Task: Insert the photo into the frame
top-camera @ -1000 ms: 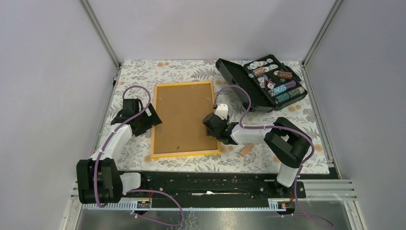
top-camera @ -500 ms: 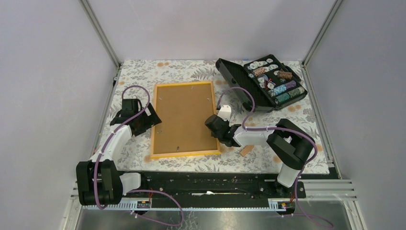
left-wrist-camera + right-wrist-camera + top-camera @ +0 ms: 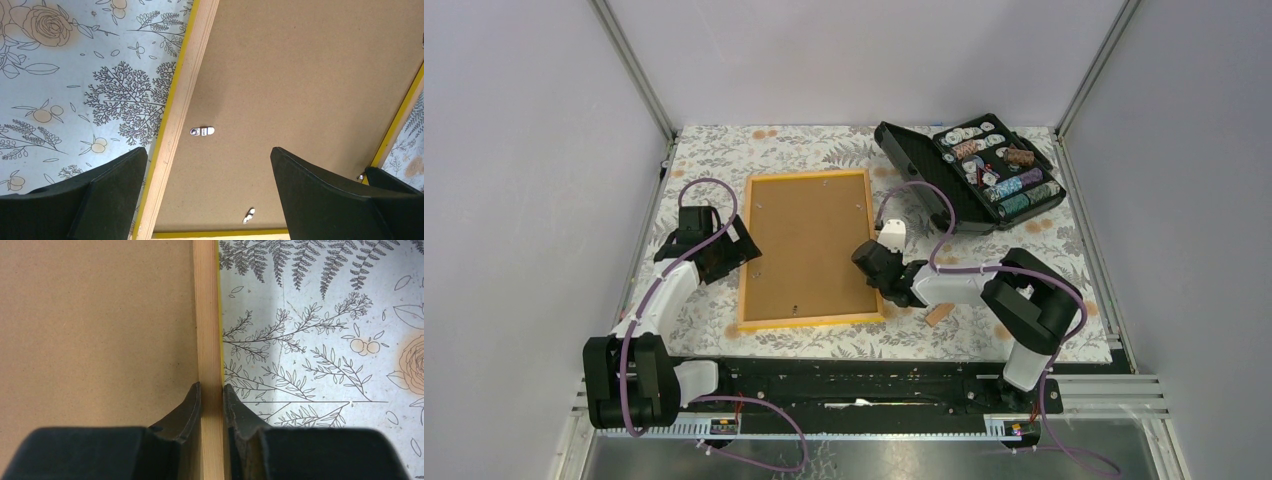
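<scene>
The frame (image 3: pixel 804 245) lies face down on the floral cloth, showing its brown board back and orange-yellow border. My right gripper (image 3: pixel 873 267) is shut on the frame's right border. In the right wrist view the two fingers pinch the pale wooden border (image 3: pixel 207 330) between them at my gripper (image 3: pixel 211 388). My left gripper (image 3: pixel 742 250) is open at the frame's left border. In the left wrist view my gripper (image 3: pixel 207 152) straddles the border (image 3: pixel 182 100) and board (image 3: pixel 300 75) without touching them. The photo is not in view.
An open black case of chips (image 3: pixel 984 170) stands at the back right. A small wooden piece (image 3: pixel 937 315) lies by the right arm. Small metal clips (image 3: pixel 202 131) sit on the board's back. Enclosure walls rise on the left, right and back.
My right arm has shifted slightly to the right at the frame's right border, then stayed still. The frame and the left arm have not moved.
</scene>
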### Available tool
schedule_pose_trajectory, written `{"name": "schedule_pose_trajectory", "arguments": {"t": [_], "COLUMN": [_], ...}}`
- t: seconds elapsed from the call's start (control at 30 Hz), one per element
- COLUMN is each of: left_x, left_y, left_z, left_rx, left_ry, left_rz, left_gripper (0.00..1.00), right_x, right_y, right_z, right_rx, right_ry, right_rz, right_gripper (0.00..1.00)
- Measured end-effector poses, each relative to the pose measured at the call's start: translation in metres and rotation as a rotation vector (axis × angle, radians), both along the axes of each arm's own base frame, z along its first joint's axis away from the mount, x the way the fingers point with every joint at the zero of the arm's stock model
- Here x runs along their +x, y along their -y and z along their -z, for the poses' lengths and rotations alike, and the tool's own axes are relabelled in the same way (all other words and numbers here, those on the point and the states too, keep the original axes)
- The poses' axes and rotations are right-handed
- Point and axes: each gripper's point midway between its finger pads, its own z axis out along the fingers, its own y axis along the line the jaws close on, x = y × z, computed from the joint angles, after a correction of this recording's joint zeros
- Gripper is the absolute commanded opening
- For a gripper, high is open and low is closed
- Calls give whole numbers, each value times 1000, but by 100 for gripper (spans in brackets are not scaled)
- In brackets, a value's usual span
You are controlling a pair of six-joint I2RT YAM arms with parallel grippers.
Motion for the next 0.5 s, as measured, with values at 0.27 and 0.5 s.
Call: {"name": "schedule_pose_trajectory", "arguments": {"t": [0.27,0.5], "left_x": [2,-12], "left_y": [1,6], "left_z": [-6,5], "left_rx": [-1,-94], "left_ry": [30,39], "left_rz": [4,-122], "left_gripper": [99,98], "right_x": [-1,-4], "right_y": [-2,-10], "right_z": [-1,-2], "right_rx": [7,-96], "right_ry": [-33,-107], "right_rz": [-148,-346], "right_gripper": [0,0]}}
